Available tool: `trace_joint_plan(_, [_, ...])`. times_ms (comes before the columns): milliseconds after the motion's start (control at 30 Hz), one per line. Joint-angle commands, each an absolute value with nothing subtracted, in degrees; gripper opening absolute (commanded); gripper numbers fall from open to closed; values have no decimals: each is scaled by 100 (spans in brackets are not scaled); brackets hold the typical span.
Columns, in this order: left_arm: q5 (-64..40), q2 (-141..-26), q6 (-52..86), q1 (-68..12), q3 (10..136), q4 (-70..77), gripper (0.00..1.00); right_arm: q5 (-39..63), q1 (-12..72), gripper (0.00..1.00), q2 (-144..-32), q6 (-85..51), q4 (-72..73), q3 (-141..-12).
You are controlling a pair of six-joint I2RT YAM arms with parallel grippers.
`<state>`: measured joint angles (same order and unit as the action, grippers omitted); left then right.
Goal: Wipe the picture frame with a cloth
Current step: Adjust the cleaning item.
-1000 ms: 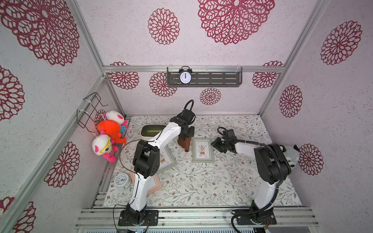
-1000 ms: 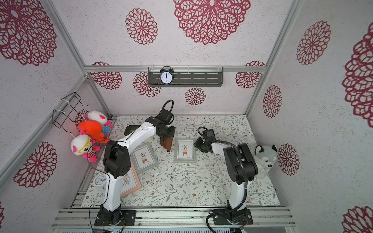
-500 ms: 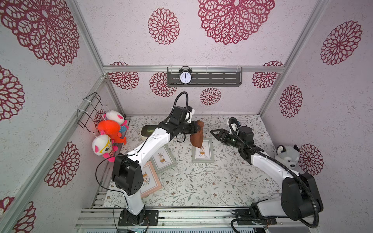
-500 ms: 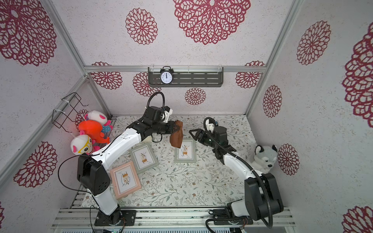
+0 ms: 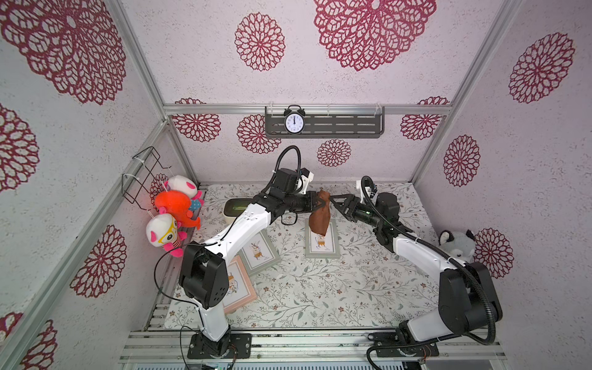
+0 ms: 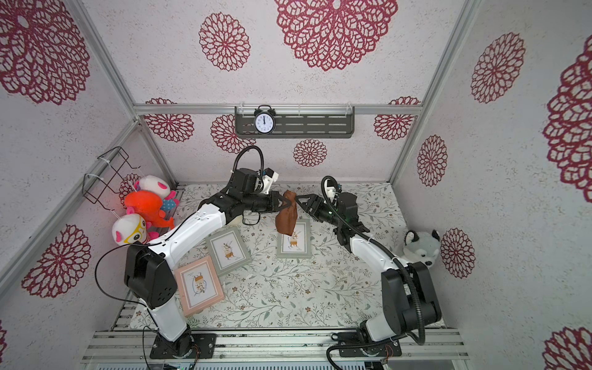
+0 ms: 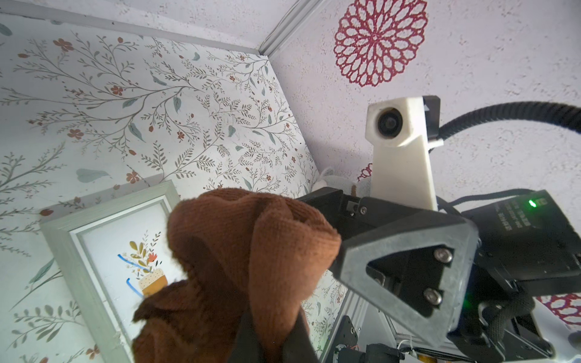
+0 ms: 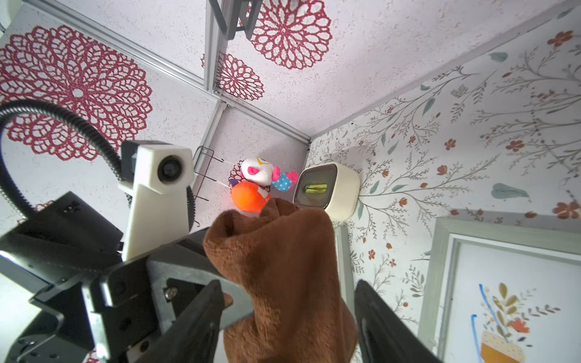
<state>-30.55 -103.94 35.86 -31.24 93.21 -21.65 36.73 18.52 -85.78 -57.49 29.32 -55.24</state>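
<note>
- Jaws of the left gripper (image 5: 315,204) are pressing together on the top of the brown cloth (image 5: 320,219), holding it up.
- The right gripper (image 5: 333,200) is reaching in from the other side. Its fingers (image 8: 201,317) are standing spread with the cloth hanging between them, not squeezing it as far as I can tell.
- The cloth is hanging long-ways down, its bottom end pointing at the grey picture frame (image 5: 323,248) lying flat below it.
- Both arms are reaching about equally near that frame.
- Counting: one cloth, two grippers and three frames. They are this grey one, another grey frame (image 6: 226,250) and a pink frame (image 6: 198,285), both lying nearer the left arm.
</note>
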Motion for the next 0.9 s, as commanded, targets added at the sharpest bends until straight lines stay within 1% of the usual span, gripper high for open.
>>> trace_joint_plan(0, [-3269, -10494, 3484, -3120, 9335, -1977, 0, 3867, 1947, 63, -8667, -5910, 3068, -5843])
trace_joint_plan(100, [-3390, -10531, 3388, -3126, 9349, -1994, 0, 3896, 1986, 58, -8794, -5924, 3034, -5953])
trace_joint_plan(167, [-3528, -10541, 3344, -3120, 9360, -2002, 0, 3949, 1997, 53, -8878, -5952, 3025, -6027])
trace_joint_plan(200, [-3634, -10538, 3324, -3127, 9369, -1996, 0, 3975, 2003, 49, -8918, -5991, 3047, -6059])
trace_joint_plan(267, [-3751, -10524, 3284, -3120, 9371, -2007, 0, 4072, 2000, 38, -8983, -6107, 3206, -6073])
trace_joint_plan(333, [-3744, -10496, 3246, -3122, 9371, -2073, 0, 4129, 2004, 21, -9026, -6194, 3311, -6081])
trace_joint_plan(367, [-3703, -10485, 3229, -3120, 9372, -2119, 0, 4110, 2004, 14, -9011, -6183, 3288, -6074])
trace_joint_plan(400, [-3639, -10463, 3201, -3112, 9371, -2188, 3, 4040, 1991, 7, -8965, -6140, 3207, -6053])
trace_joint_plan(433, [-3549, -10433, 3191, -3104, 9354, -2249, 10, 3920, 1980, 1, -8899, -6026, 3066, -6034])
trace_joint_plan(500, [-3399, -10340, 3151, -3088, 9241, -2311, 23, 3619, 1945, 0, -8736, -5727, 2652, -5997])
trace_joint_plan(600, [-3233, -10160, 3138, -3027, 8954, -2323, 50, 3263, 1800, 0, -8434, -5304, 2171, -5850])
trace_joint_plan(700, [-3144, -9966, 3153, -2935, 8583, -2258, 71, 2988, 1575, 0, -8112, -4909, 1573, -5673])
trace_joint_plan(767, [-3067, -9844, 3165, -2866, 8328, -2166, 80, 2886, 1407, 0, -7893, -4643, 1187, -5550])
trace_joint_plan(867, [-2764, -9717, 3163, -2772, 8021, -2119, 89, 2496, 1170, 0, -7568, -4074, 249, -5489])
